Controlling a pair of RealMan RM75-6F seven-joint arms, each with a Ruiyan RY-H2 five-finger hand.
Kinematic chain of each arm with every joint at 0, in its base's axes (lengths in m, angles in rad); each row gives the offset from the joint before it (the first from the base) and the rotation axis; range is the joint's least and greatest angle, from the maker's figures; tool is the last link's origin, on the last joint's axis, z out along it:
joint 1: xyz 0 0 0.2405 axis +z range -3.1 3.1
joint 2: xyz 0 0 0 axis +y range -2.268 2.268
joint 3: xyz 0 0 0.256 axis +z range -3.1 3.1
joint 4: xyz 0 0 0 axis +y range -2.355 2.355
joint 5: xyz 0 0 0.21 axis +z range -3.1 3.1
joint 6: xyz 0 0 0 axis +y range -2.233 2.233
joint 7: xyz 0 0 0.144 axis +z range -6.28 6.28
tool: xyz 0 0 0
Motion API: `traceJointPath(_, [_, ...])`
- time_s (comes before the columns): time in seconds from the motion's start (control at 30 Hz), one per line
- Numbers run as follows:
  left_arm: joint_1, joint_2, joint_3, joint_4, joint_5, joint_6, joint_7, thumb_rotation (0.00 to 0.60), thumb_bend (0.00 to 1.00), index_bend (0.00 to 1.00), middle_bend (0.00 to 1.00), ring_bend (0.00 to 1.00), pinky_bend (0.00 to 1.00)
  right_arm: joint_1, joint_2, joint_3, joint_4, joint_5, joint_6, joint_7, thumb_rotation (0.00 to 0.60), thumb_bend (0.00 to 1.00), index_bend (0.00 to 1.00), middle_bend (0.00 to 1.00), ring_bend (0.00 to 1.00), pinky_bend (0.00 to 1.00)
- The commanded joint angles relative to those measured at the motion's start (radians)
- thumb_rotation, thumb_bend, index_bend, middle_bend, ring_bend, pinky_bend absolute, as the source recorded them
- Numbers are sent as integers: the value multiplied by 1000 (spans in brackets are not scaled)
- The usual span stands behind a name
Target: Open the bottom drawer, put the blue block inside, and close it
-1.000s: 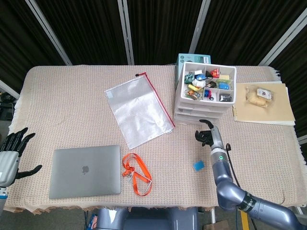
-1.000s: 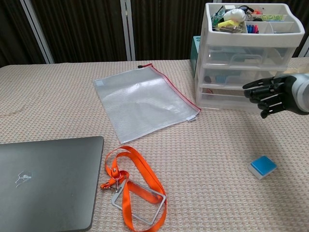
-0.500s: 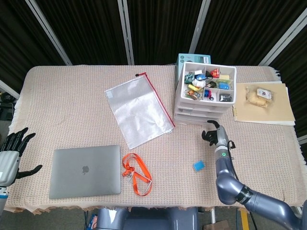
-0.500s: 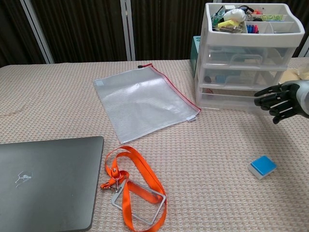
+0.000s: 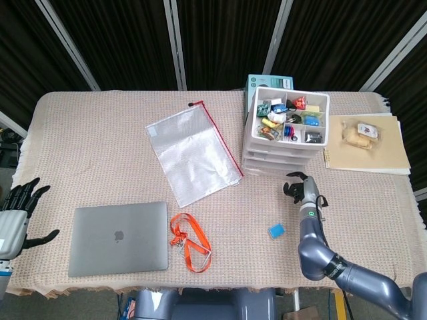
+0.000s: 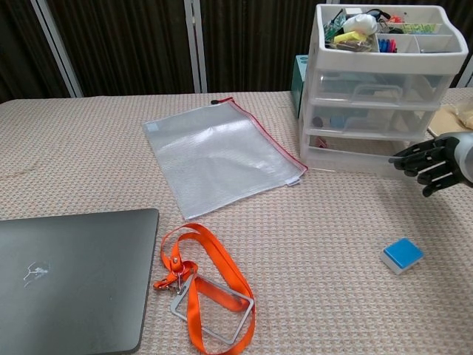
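Since a second ago you have drawn your right robot hand point(image 6: 434, 163) away to the right and slightly down; it now hovers just right of the bottom drawer point(image 6: 347, 157), fingers point(image 6: 411, 157) spread apart and holding nothing. In the head view that robot hand point(image 5: 299, 189) sits just in front of the unit's near right corner, not visibly touching it. The bottom drawer looks slightly open, its front sticking out past the ones above. The blue block point(image 6: 402, 255) lies on the bench point(image 6: 89, 170), near you and a little left of the robot hand, apart from everything else; nothing has shifted it. Your left robot hand point(image 5: 17, 213) hangs off the near left edge of the bench, fingers spread and empty, where it was before. The laptop point(image 5: 119, 238), the orange lanyard point(image 5: 189, 241) and the clear zip pouch point(image 5: 192, 153) lie to the left, unmoved.
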Motion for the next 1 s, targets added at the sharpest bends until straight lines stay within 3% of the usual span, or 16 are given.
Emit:
traceJointPath(0.03, [0, 0, 0, -1, -1, -1, 1, 600, 180, 130, 0, 0, 0, -4, 1, 3, 1, 9, -3, 0, 600, 452, 427, 820, 824, 705])
traceJointPath(0.87, [1, -1, 0, -7, -3, -1, 10, 600, 179, 134, 0, 0, 0, -109, 120, -35, -231, -13, -17, 52, 600, 451, 416, 820, 824, 705])
traceJointPath(1.0, [0, -1, 0, -8, -5, -3, 12, 600, 179, 133, 0, 0, 0, -123, 135, -62, -268, -51, -26, 55, 600, 383, 293, 819, 819, 705])
